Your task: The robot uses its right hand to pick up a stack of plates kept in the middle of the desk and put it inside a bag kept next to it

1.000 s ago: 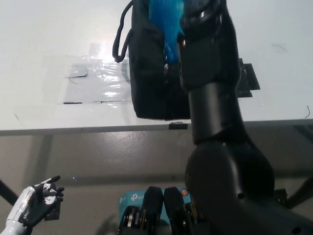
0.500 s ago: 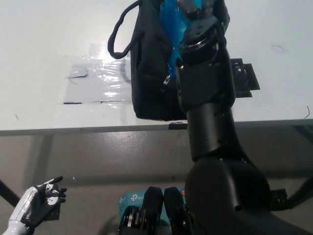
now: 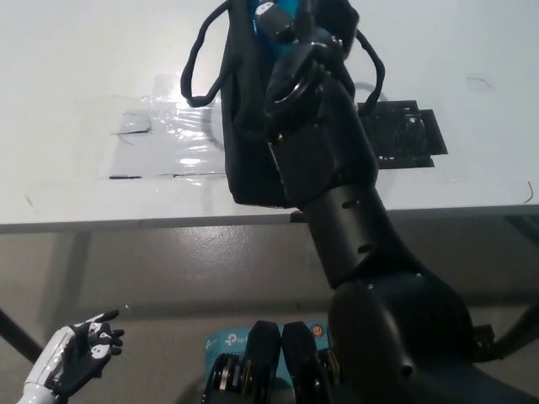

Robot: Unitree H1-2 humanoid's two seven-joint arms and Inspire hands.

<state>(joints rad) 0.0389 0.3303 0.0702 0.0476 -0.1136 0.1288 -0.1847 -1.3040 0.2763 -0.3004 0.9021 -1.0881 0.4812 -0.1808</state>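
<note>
Placement was the step in hand: the right robot hand (image 3: 296, 52) reached into the mouth of the black bag (image 3: 248, 143) standing on the white desk (image 3: 76, 76). A sliver of blue plates (image 3: 286, 10) showed inside the bag's opening; their tilt and long axis could not be read, nor whether the fingers were clamped on them. Next, by my judgement, came release and a clean withdrawal past the straps. The left robot hand (image 3: 80, 364) rested below the desk, fingers apart.

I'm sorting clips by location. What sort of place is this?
Probably a lab or test workspace, not a home: a plain white desk with clear tape and black tape patches marking spots, a black bag staged on it, and a bare grey floor.
</note>
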